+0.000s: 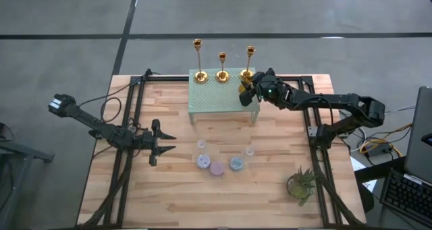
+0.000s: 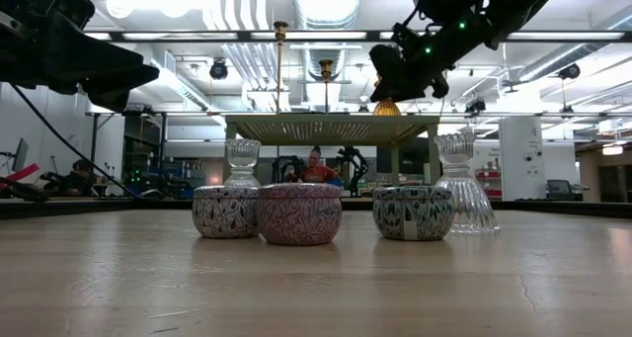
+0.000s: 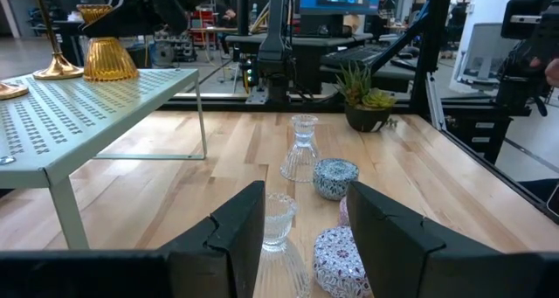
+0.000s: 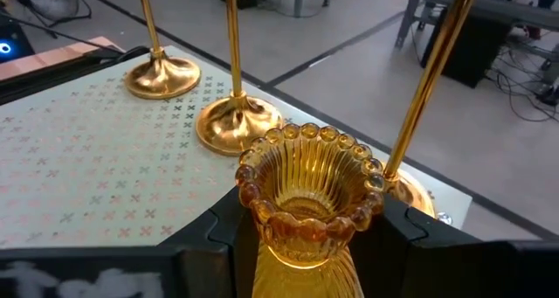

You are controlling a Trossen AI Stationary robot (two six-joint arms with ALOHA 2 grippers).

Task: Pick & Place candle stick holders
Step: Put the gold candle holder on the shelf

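At upper centre, the right gripper point(image 4: 307, 224) clamps an amber holder point(image 4: 307, 197) over the shelf point(image 1: 209, 95); lower it upright, clear of 3 candlesticks point(image 4: 234, 114), while the left gripper point(image 3: 301, 224) idles open.

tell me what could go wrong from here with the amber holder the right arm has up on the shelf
The right gripper is shut on the amber glass holder right beside the nearest gold candlestick; a sideways move could tip that thin stem. The ribbed glass is gripped high, so it might slip or tilt. The holder stands near the edge of the perforated shelf, so a careless release could drop it to the table.
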